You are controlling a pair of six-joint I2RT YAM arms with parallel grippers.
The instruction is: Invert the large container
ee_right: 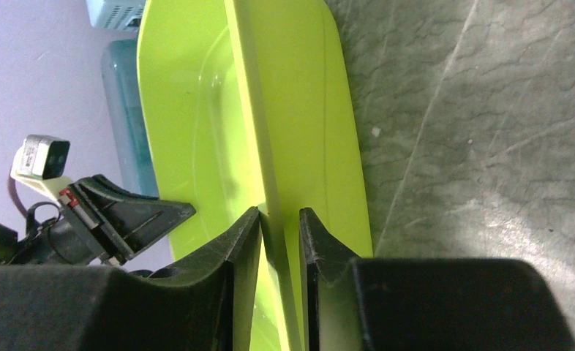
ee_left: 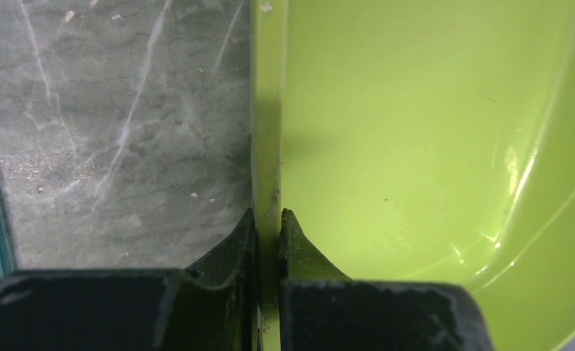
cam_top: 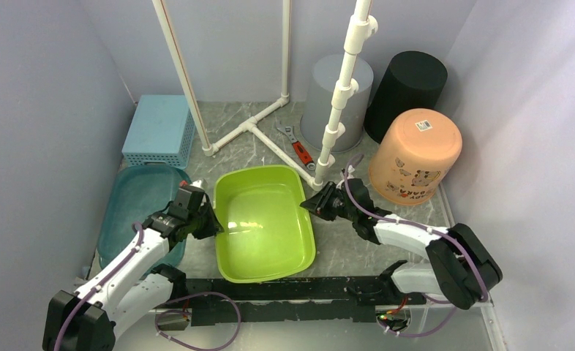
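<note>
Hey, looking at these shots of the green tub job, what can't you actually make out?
- Top view: the label on the orange bucket is too small to read.
- Top view: the left arm covers the near end of the teal basin.
- Top view: the white pipe stand hides a strip of the grey bin.
- All views: the green tub sits upright, so its underside is hidden.

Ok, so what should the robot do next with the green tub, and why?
Probably squeeze the right gripper fully shut on the green tub. The left gripper already pinches its left rim, but the right one only straddles the other rim, seemingly with a gap. Both sides need a firm hold before flipping.
</note>
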